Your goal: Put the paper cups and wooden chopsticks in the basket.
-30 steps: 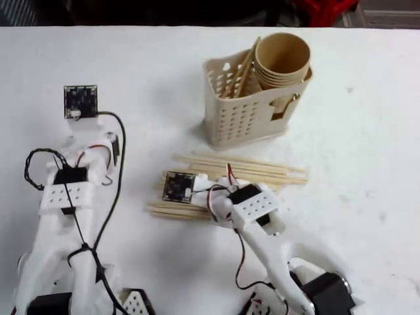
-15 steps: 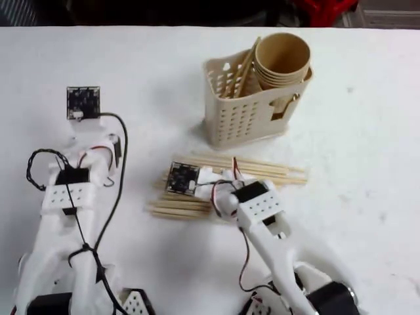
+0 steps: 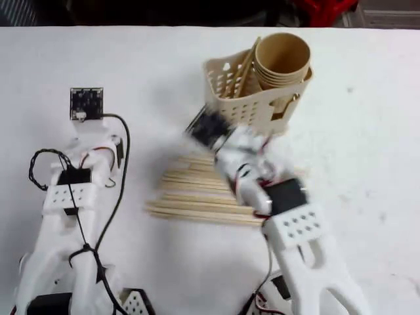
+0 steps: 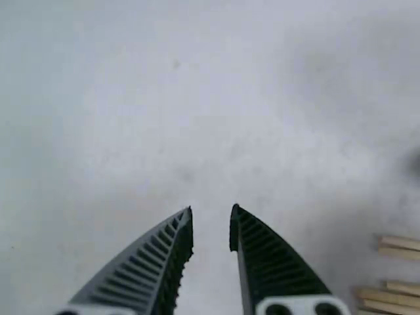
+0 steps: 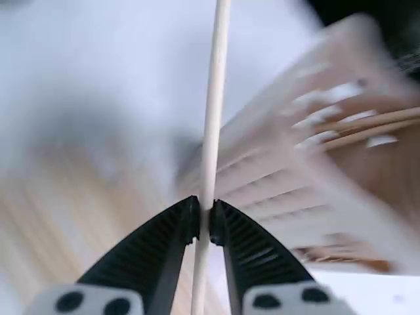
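— What does the right gripper (image 5: 204, 209) have?
— Its jaws are clamped on a single chopstick (image 5: 216, 92). The stick runs straight out past the tips, just beside the wall of the basket (image 5: 315, 151).
— And the others?
— The loose chopsticks (image 3: 197, 197) lie in a pile on the table (image 3: 367, 131), in front of the basket. The paper cups (image 3: 283, 60) stand stacked inside it.
— The left gripper (image 4: 210, 210)?
— Jaws a little apart with nothing between them, over bare table, and the ends of the loose chopsticks are near.
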`<act>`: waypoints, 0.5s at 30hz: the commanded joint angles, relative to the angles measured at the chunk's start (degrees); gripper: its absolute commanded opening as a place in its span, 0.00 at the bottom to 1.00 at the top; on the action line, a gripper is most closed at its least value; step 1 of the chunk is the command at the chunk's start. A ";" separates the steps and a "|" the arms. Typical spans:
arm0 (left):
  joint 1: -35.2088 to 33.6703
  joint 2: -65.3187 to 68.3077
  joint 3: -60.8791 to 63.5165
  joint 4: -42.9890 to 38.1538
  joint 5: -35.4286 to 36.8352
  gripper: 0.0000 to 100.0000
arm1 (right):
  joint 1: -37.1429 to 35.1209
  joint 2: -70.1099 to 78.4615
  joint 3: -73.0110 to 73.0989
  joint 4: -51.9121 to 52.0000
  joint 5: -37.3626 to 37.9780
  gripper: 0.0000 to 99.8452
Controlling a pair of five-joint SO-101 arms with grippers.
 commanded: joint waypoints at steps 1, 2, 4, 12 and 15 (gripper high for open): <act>0.92 -2.15 -0.35 -1.76 -0.62 0.11 | 4.35 -1.80 -20.57 -2.42 -12.22 0.02; 0.92 -2.15 -0.35 -1.76 -0.62 0.11 | 4.79 -0.57 -24.09 -3.74 -14.95 0.02; 0.92 -2.15 -0.26 -1.76 -0.62 0.11 | 5.14 2.68 -30.33 -7.08 -19.34 0.02; 0.92 -2.15 -0.18 -1.76 -0.62 0.11 | 4.88 20.44 -45.80 -25.45 -25.41 0.02; 0.92 -2.15 -0.18 -1.76 -0.62 0.11 | 5.14 25.89 -47.30 -27.12 -26.02 0.02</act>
